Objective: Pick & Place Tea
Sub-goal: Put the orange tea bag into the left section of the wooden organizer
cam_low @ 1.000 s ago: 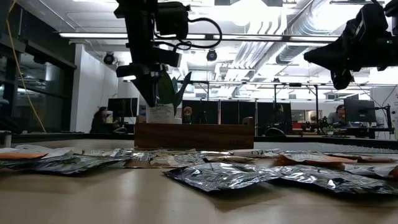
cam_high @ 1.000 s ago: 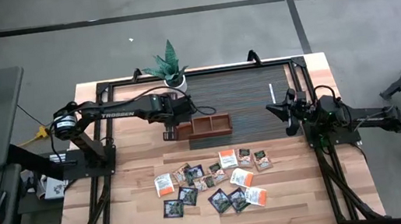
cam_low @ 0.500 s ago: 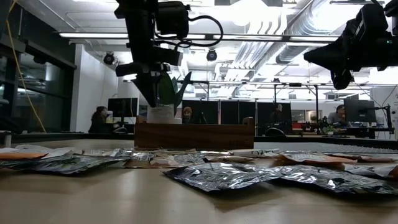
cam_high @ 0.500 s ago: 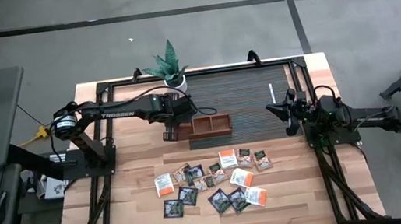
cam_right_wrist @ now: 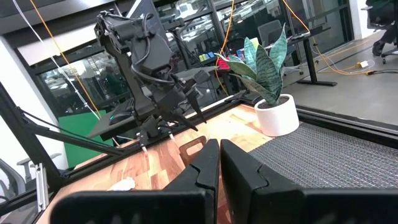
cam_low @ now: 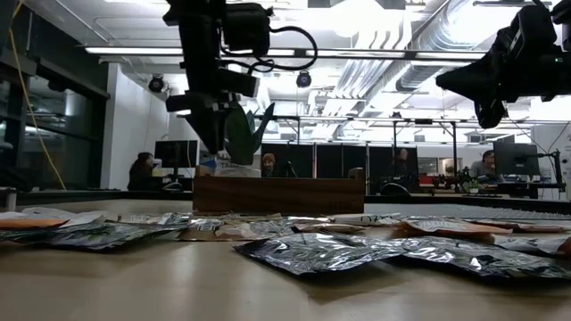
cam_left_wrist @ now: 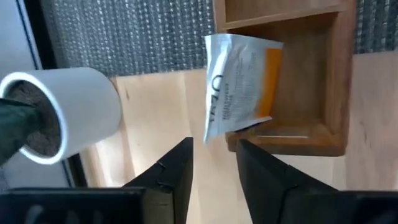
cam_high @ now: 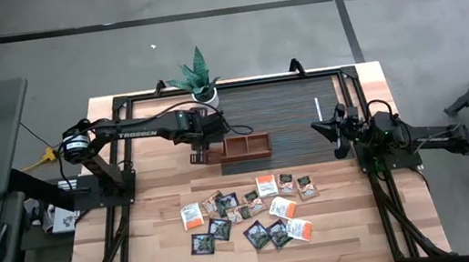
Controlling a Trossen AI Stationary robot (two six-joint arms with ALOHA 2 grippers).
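Observation:
A white-and-orange tea sachet (cam_left_wrist: 239, 87) stands tilted in the left end compartment of the brown wooden tray (cam_high: 250, 145). Its lower edge overlaps the tray's end wall (cam_left_wrist: 292, 140), and its top shows just above the tray (cam_low: 217, 164). My left gripper (cam_left_wrist: 214, 155) hangs open right above it, pointing steeply down, with its fingers clear of the sachet. Several more sachets (cam_high: 247, 216), white-and-orange and dark, lie flat on the table near the front. My right gripper (cam_right_wrist: 219, 152) waits shut at the table's right side (cam_high: 331, 131), holding nothing.
A potted plant (cam_high: 200, 81) in a white pot (cam_left_wrist: 68, 112) stands just behind the tray's left end, close to my left gripper. A dark ribbed mat (cam_high: 296, 113) lies under the tray. A black frame (cam_high: 352, 87) borders the work area.
The white-and-orange sachet hung below my left gripper's fingers a second ago. It has since dropped lower into the tray's left end, so only its top shows above the tray wall in the low view. Both arms have kept their places.

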